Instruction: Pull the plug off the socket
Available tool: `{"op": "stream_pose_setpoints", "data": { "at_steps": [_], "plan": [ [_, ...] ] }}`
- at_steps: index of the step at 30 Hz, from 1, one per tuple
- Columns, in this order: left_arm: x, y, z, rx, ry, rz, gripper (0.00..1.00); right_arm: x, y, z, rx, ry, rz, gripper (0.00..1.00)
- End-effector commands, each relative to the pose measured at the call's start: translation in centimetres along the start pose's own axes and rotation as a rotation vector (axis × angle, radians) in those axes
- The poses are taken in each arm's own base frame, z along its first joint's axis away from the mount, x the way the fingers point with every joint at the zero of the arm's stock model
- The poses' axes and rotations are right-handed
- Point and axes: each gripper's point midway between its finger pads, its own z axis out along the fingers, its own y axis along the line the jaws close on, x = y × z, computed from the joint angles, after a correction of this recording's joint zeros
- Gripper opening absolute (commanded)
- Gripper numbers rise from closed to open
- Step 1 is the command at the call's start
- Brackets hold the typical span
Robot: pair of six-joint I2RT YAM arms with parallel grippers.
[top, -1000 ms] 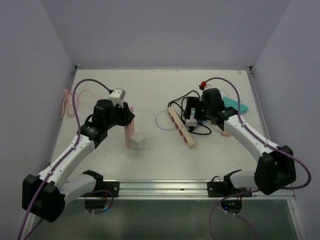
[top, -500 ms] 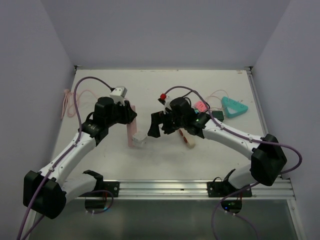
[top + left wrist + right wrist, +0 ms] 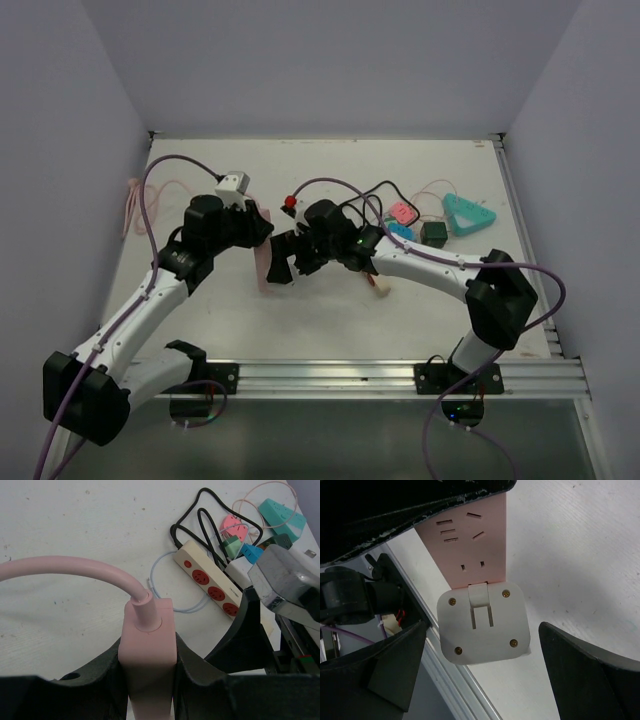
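Note:
A pink power strip (image 3: 147,645) stands on end, gripped at its cable end by my left gripper (image 3: 147,680), which is shut on it. It also shows in the top view (image 3: 261,268) and the right wrist view (image 3: 470,540). A white square plug (image 3: 482,622) sits in the strip's lowest socket. My right gripper (image 3: 485,670) is open, with one finger on each side of the plug and neither touching it. In the top view the right gripper (image 3: 282,262) hides the plug, and the left gripper (image 3: 256,234) grips the strip's upper end.
A cream strip with red sockets (image 3: 210,580) lies right of centre, tangled with black and white cables. Small pink (image 3: 402,212), blue (image 3: 400,232) and dark green (image 3: 433,233) adapters and a teal triangle (image 3: 468,213) lie at the back right. A pink cable (image 3: 135,205) trails left.
My right arm has swung left from the cream strip to the pink strip, and its open jaws now straddle the white plug. My left gripper has kept hold of the pink strip.

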Motion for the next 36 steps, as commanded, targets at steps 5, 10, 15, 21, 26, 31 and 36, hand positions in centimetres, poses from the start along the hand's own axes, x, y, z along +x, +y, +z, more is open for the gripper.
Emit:
{"op": "stream_pose_setpoints", "data": {
  "at_steps": [5, 10, 15, 21, 26, 31, 36],
  "plan": [
    [-4.9, -2.9, -1.4, 0.104, -0.159, 0.007, 0.0, -0.8, 1.6, 0.7, -0.045, -0.014, -0.037, 0.94],
    [-4.8, -3.0, -1.4, 0.112, -0.155, 0.02, 0.0, -0.8, 1.5, 0.5, -0.035, -0.02, -0.048, 0.65],
    [-4.3, -2.9, -1.2, 0.116, -0.139, 0.046, 0.0, -1.0, 1.4, 0.0, -0.016, -0.025, -0.063, 0.21],
    [-3.4, -2.9, -1.2, 0.121, -0.104, 0.034, 0.17, -1.6, 1.3, -0.9, 0.005, -0.053, -0.076, 0.0],
    [-2.3, -2.5, -1.4, 0.105, -0.075, 0.016, 0.58, -2.2, 1.6, -1.4, 0.004, -0.085, -0.081, 0.0],
    [-0.2, -2.0, -1.4, 0.093, -0.024, -0.026, 0.73, -2.7, 1.9, -1.4, -0.008, -0.102, -0.08, 0.0],
    [1.7, -1.5, -1.7, 0.066, 0.027, -0.104, 0.84, -2.7, 1.8, -1.0, -0.005, -0.102, -0.08, 0.0]
  ]
}}
